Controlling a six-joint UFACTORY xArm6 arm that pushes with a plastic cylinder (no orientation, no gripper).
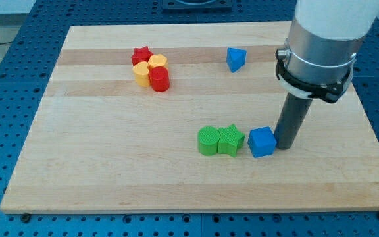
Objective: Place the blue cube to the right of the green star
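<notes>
On the wooden board point(110, 171) you see, from the view's left, a green cylinder block point(208, 141) touching the green star block point(230, 139). Just right of it sits the blue cube block point(262, 141), with my tip point(285, 147) against its right side.

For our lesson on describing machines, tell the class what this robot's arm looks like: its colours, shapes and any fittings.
The arm is a thick white cylinder entering from the view's top right. Below it sits a grey metallic section ringed by a black clamp band with a small tab. From that hangs a straight dark grey rod, round in section, ending at my tip. There is no claw, and no cables or markings show.
</notes>
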